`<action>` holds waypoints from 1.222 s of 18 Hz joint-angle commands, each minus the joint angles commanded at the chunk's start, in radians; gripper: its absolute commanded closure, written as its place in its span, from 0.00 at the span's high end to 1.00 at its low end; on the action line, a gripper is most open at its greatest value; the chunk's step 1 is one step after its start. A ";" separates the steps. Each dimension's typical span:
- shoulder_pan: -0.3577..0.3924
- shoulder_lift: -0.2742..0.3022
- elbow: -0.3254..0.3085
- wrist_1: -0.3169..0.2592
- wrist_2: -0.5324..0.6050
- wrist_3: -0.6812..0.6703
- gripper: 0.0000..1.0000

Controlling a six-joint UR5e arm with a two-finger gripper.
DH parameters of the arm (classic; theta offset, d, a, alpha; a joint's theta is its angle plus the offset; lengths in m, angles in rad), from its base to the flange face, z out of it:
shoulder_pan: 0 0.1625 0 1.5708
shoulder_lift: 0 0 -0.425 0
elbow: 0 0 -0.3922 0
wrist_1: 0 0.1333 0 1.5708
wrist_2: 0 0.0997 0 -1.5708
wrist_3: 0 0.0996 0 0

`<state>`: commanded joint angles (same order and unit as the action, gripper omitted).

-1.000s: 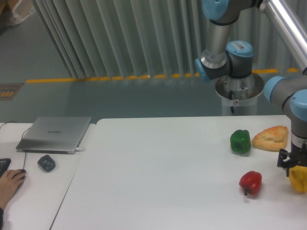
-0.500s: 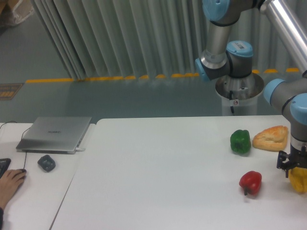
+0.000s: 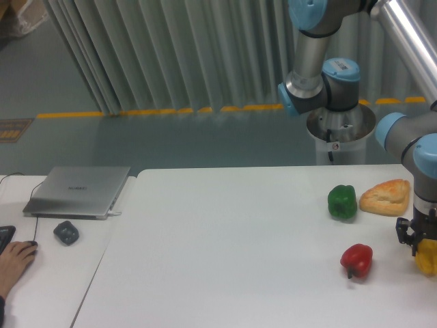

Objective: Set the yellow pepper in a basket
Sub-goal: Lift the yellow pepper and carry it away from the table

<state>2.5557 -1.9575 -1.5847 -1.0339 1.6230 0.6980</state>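
The robot arm [image 3: 321, 48] comes down from the top right, bends, and drops straight down at the right edge of the table. Its black gripper [image 3: 418, 240] points down, partly cut off by the edge. The two fingers are closed around something yellow.

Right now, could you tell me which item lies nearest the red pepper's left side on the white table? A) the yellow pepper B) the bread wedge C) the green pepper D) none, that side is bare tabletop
D: left of the red pepper only bare white table shows; the green pepper lies behind it, the bread wedge to the back right, and the yellow pepper to its right at the gripper.
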 joint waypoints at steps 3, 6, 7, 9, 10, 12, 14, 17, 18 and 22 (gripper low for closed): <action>-0.049 0.023 0.076 -0.098 -0.006 0.015 0.43; -0.046 0.066 0.084 -0.123 -0.055 0.191 0.43; -0.031 0.080 0.084 -0.126 -0.067 0.293 0.43; 0.001 0.085 0.092 -0.156 -0.069 0.476 0.43; 0.020 0.083 0.101 -0.158 -0.060 0.617 0.43; 0.064 0.077 0.107 -0.152 -0.054 0.803 0.43; 0.084 0.056 0.114 -0.147 -0.049 0.891 0.43; 0.109 0.022 0.159 -0.131 -0.031 0.916 0.43; 0.113 0.017 0.175 -0.111 -0.032 0.907 0.43; 0.130 -0.017 0.186 -0.020 -0.031 0.905 0.43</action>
<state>2.6859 -1.9741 -1.3990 -1.0540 1.5923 1.6030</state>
